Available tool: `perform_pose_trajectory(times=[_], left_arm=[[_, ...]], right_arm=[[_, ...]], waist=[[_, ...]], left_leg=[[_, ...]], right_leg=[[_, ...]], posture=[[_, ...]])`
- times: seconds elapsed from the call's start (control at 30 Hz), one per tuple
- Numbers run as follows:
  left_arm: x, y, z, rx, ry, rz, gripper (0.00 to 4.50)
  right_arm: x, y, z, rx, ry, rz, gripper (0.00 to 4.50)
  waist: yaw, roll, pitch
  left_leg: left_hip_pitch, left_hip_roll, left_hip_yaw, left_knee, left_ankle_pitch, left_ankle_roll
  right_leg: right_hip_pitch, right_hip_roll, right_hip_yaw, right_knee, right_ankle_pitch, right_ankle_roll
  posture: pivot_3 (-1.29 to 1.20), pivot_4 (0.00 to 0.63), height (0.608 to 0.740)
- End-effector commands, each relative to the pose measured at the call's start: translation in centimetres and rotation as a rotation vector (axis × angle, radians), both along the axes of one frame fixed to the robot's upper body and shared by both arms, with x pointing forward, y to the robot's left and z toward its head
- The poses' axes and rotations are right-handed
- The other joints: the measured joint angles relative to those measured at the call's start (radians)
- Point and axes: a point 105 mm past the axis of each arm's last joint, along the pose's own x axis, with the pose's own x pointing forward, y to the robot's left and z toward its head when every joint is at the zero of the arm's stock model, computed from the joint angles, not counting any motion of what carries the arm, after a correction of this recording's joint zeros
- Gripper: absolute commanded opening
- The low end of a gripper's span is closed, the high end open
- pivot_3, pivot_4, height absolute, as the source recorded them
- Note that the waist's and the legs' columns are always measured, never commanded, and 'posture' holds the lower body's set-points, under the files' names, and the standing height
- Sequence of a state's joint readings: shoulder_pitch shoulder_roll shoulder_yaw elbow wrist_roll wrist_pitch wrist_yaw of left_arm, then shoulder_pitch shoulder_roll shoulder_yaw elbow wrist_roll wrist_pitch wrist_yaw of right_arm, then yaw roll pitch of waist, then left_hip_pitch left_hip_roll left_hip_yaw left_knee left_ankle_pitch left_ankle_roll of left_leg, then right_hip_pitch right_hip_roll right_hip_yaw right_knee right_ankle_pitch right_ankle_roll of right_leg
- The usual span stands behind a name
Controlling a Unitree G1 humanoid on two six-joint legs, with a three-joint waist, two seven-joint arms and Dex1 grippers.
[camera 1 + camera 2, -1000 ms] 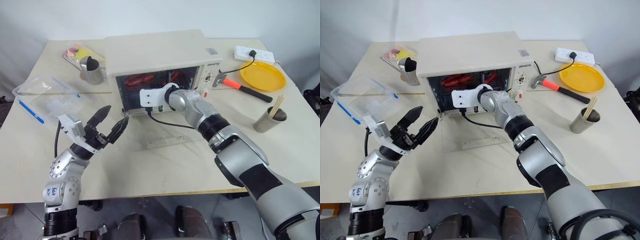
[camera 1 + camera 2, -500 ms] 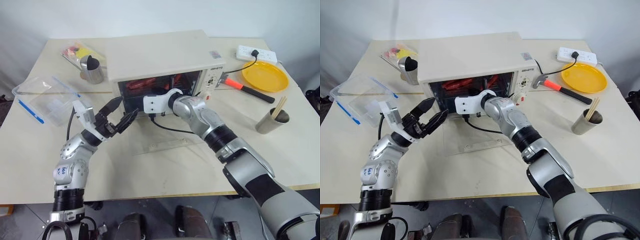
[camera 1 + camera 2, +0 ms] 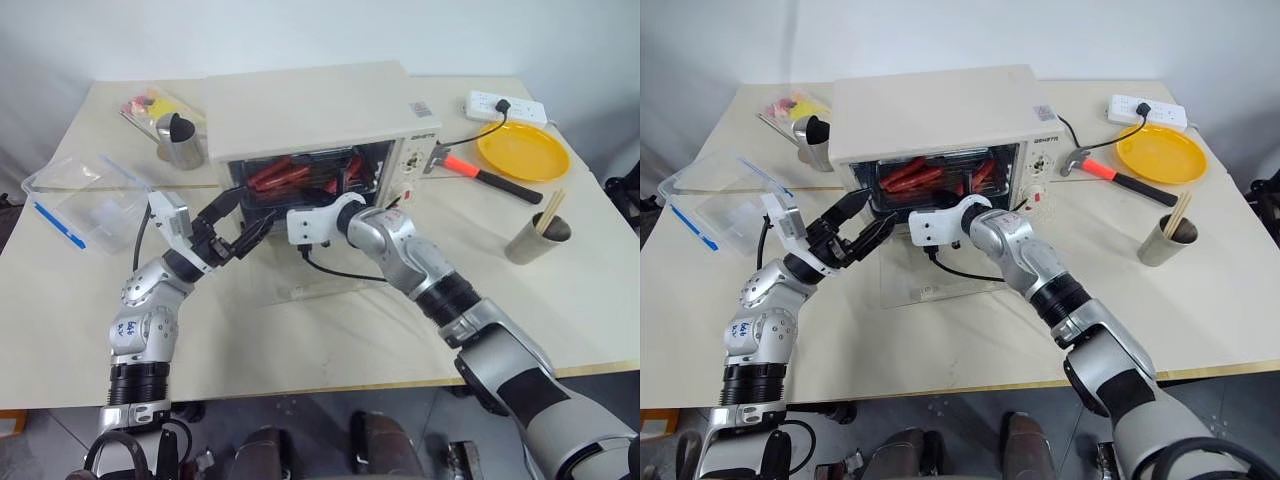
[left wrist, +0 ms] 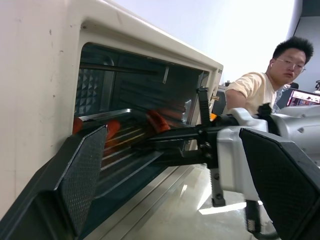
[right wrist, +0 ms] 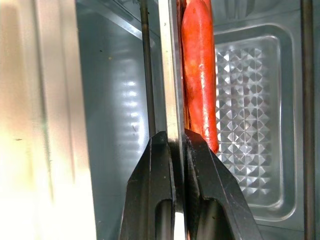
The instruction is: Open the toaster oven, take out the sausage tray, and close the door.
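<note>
Cream-white toaster oven [image 3: 310, 105] sits mid-table with its glass door [image 3: 940, 285] dropped flat in front. I've got the right gripper [image 5: 175, 145] pinched tight on the metal rim of the sausage tray [image 3: 930, 180], which is still inside the oven mouth. Over the last second I've shifted the left gripper [image 3: 235, 225] a little way across to the oven's left front corner, jaws wide. I reckon it can now take the tray's near edge while I draw it out.
</note>
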State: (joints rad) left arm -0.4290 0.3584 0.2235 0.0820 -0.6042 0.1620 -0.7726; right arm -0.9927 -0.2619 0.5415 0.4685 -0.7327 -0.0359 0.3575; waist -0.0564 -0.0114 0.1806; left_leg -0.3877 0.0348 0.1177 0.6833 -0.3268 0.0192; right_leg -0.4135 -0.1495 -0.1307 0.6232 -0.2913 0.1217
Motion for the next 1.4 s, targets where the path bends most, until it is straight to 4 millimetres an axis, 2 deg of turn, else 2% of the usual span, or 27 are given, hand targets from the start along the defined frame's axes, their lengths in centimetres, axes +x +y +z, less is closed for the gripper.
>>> perform_pose_trajectory(times=[0.03, 0.47, 0.83, 1.03, 1.4], left_arm=[[-0.4, 1.1, 1.4, 0.006, -0.054, 0.043, 4.50], [-0.1, 1.7, 1.8, 0.014, -0.055, 0.061, 4.50], [0.3, 2.3, 1.9, 0.018, -0.049, 0.073, 4.50], [0.6, 2.6, 2.0, 0.022, -0.045, 0.074, 4.50], [1.0, 3.1, 2.2, 0.032, -0.041, 0.079, 4.50]], right_arm=[[-1.1, 0.3, 0.2, 0.006, 0.006, 0.040, 0.00], [-3.5, -0.5, -0.1, 0.007, -0.019, 0.076, 0.00], [-5.4, -2.2, 0.0, 0.014, -0.077, 0.094, 0.00], [-6.2, -3.4, -0.8, 0.010, -0.060, 0.100, 0.00], [-8.1, -4.0, -2.1, 0.006, 0.042, 0.132, 0.00]], waist=[[0.000, 0.000, 0.000], [0.001, 0.000, 0.000], [0.003, 0.000, 0.000], [0.007, 0.000, 0.000], [0.013, 0.000, 0.000]], left_leg=[[0.000, 0.000, 0.000, 0.000, 0.000, 0.000], [0.000, 0.000, 0.000, 0.000, 0.000, 0.000], [0.001, 0.000, 0.001, 0.000, 0.000, 0.000], [0.000, -0.001, 0.001, 0.000, 0.000, 0.000], [0.001, -0.002, 0.001, 0.000, 0.001, 0.000]], right_leg=[[0.000, 0.000, 0.000, 0.000, 0.000, 0.000], [0.000, 0.000, 0.000, 0.000, 0.000, 0.000], [0.000, 0.000, 0.001, 0.000, 0.000, 0.000], [0.000, 0.000, 0.001, -0.001, 0.000, 0.000], [0.000, 0.000, 0.001, -0.001, 0.000, 0.000]], posture=[[0.00, 0.150, 0.740], [0.00, 0.150, 0.740], [0.00, 0.150, 0.740], [0.00, 0.150, 0.740], [0.00, 0.150, 0.740]])
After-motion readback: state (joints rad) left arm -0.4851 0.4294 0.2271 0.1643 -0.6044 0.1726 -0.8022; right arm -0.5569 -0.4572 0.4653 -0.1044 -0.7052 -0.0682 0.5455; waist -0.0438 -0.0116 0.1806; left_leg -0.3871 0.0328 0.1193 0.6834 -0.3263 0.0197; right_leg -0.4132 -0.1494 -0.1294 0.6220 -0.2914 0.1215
